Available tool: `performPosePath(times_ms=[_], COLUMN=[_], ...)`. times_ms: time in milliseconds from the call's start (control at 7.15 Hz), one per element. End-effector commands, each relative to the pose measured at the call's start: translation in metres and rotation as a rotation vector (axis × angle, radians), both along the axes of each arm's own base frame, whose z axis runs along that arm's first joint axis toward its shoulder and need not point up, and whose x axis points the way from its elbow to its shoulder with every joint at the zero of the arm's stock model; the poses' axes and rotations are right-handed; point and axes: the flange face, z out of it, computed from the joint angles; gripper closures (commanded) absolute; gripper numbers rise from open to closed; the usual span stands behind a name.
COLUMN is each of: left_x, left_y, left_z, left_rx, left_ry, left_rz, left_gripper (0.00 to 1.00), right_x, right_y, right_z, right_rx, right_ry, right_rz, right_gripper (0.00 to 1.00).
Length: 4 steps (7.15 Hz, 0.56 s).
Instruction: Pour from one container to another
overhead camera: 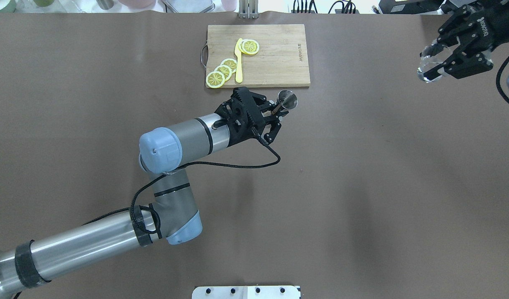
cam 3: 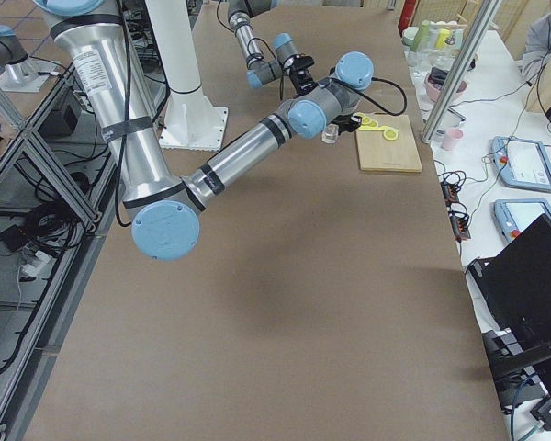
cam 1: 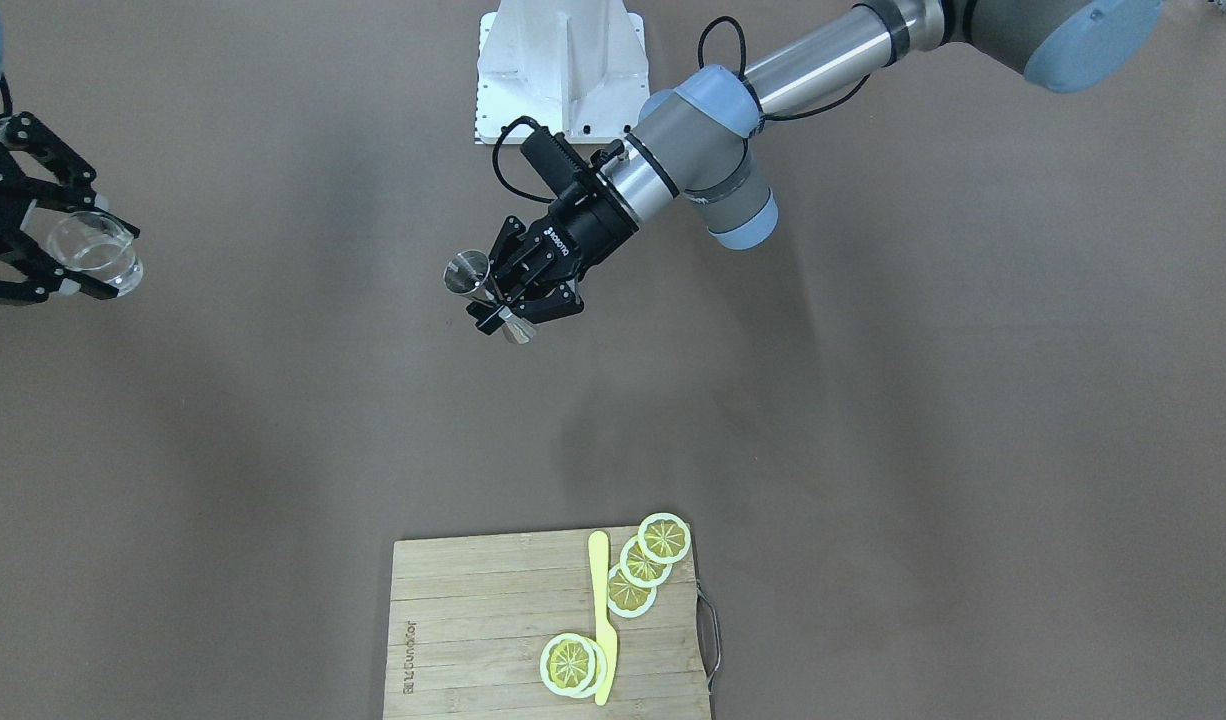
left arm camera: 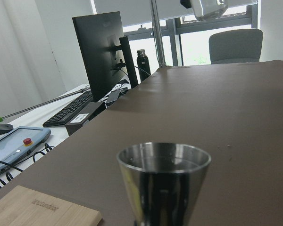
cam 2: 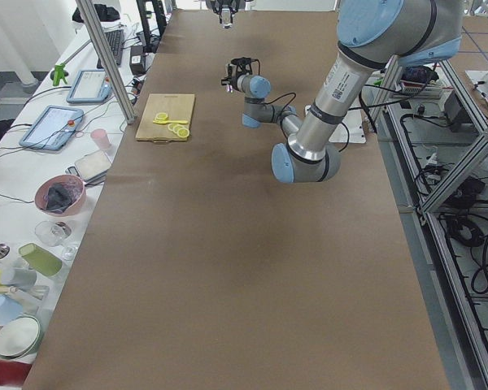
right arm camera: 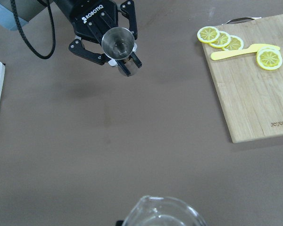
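My left gripper [cam 1: 499, 303] is shut on the waist of the grey steel jigger [cam 1: 469, 274] and holds it above the middle of the table. In the overhead view the jigger [overhead camera: 287, 100] leans with its open cone toward the cutting board, the left gripper [overhead camera: 275, 117] just behind it. My right gripper [overhead camera: 436, 60] hangs far off at the table's right end, shut on the clear glass [overhead camera: 429, 63]. The right wrist view looks down past the glass rim [right arm camera: 162, 214] at the jigger [right arm camera: 118, 41]. The left wrist view shows the jigger's cup [left arm camera: 163, 179] close up and the glass [left arm camera: 207, 7] high in the distance.
A wooden cutting board [overhead camera: 275, 50] lies at the far side of the table, with several lemon slices [overhead camera: 223, 72] and a yellow knife [overhead camera: 238, 62] on it. The white robot base plate [cam 1: 561, 75] sits at the near edge. Brown table surface spreads between the two grippers.
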Motion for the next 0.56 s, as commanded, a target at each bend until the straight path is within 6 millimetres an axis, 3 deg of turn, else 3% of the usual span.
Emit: performPosePath(times_ms=[0,140,280,419], left_x=[-0.034,-0.041,-0.071,-0.085], left_y=[-0.035,-0.035,-0.053,-0.064], left_z=[0.013,0.022,0.033,0.039], left_rx=[-0.002,-0.007,-0.018,-0.039], left_ry=[-0.023,-0.024,-0.022,-0.015], left_rz=[-0.063,-0.066,-0.108,-0.111], left_gripper=[1.00,1.00,1.00,1.00], right_x=[0.041,0.051,0.058,0.062], right_y=[-0.020,-0.025,-0.026,-0.030], right_z=[0.069,0.091,0.114,0.134], right_rx=[0.028,0.031,0.044,0.059], right_ry=[-0.054,-0.063,-0.067,-0.069], right_rz=[0.035,0.046,0.053,0.060], right_gripper=[1.00,1.00,1.00,1.00])
